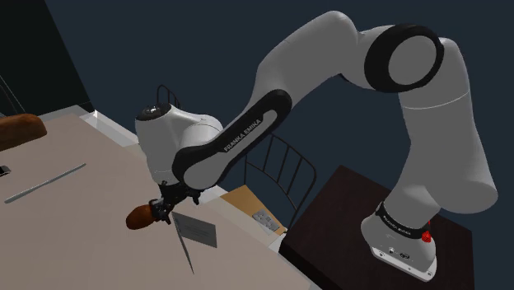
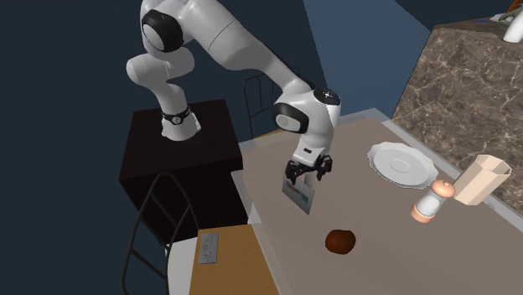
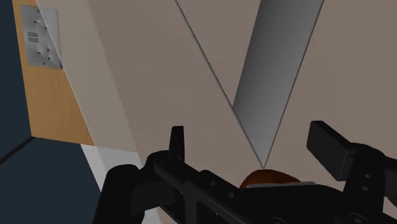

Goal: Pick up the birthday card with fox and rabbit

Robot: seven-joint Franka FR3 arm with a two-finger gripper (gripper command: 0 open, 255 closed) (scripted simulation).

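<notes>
1. At the upper left of the shoulder view, a brown loaf-shaped lump [image 1: 21,129] is sitting at the edge of the pale table [image 1: 74,239]. A long grey strip [image 1: 45,183] is lying flat just below it in the frame.
2. Toward the lower middle, a rounded brown object [image 1: 142,216] is resting on the table. It sits just left of the black gripper [image 1: 169,200], which is hanging low at the end of the white arm [image 1: 329,58].
3. The card [image 1: 196,231], drawn plain grey-white, is standing folded on the table at lower centre, just right of and below the gripper.
4. At the lower right, the arm's base is sitting on the dark stand [image 1: 346,206].
5. In the wrist view, a small grey keypad-like device [image 3: 41,37] is lying on a tan wooden surface [image 3: 54,108] at the upper left.
6. The two fingers [image 3: 177,143] are standing wide apart and clasping nothing. The card's leaves are making a V whose fold is pointing into the gap, and neither finger is touching it.
7. At the centre of the second exterior view, the gripper [image 2: 308,172] is hovering right at the card's [image 2: 299,194] top edge.
8. Right of that, a white plate [image 2: 401,161], a small shaker [image 2: 433,199] and a beige carton [image 2: 482,178] are standing on the table.
</notes>
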